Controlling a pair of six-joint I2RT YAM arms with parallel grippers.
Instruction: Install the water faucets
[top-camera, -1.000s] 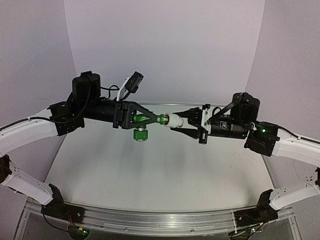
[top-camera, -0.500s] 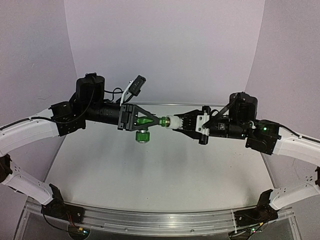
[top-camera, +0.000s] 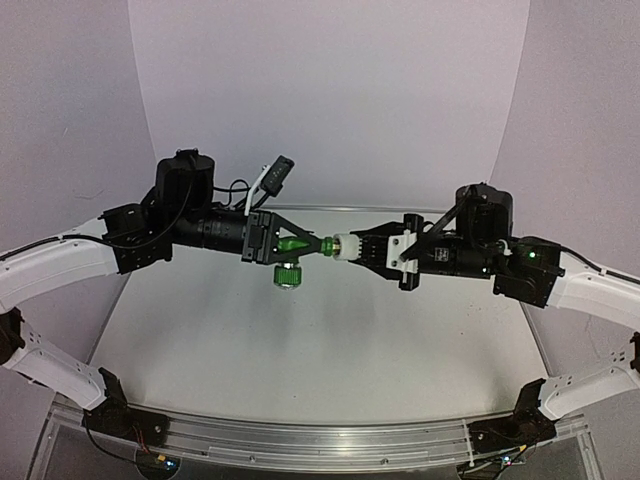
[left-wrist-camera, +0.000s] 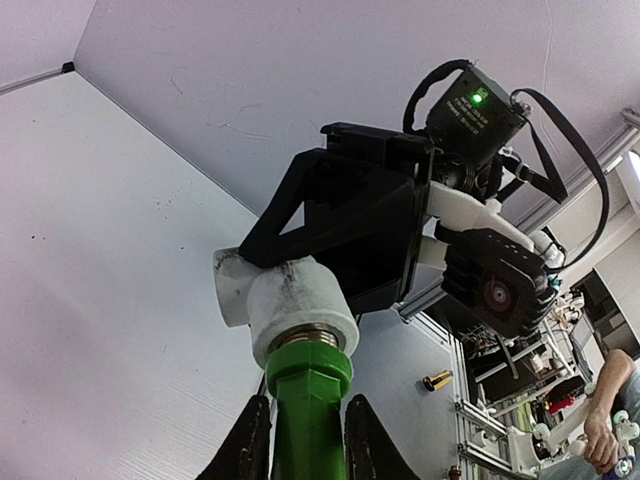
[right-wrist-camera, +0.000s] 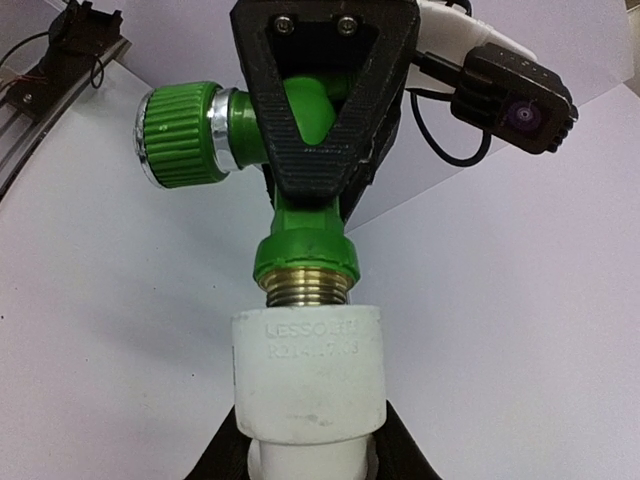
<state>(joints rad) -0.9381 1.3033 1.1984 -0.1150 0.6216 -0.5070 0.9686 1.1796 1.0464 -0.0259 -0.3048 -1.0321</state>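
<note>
The left end effector clamps green tap, level axis meeting white fitting clamped in right end effector

**Green tap**: glossy moulded plastic with a ribbed knob, a bright metal ring beside that knob, and a brass-coloured threaded end. Touching that thread, the white fitting is matt plastic, faintly embossed and scuffed. The left tool on the tap is matt black plastic, finely ribbed, and the tabletop beneath the tap is matt white.
</note>
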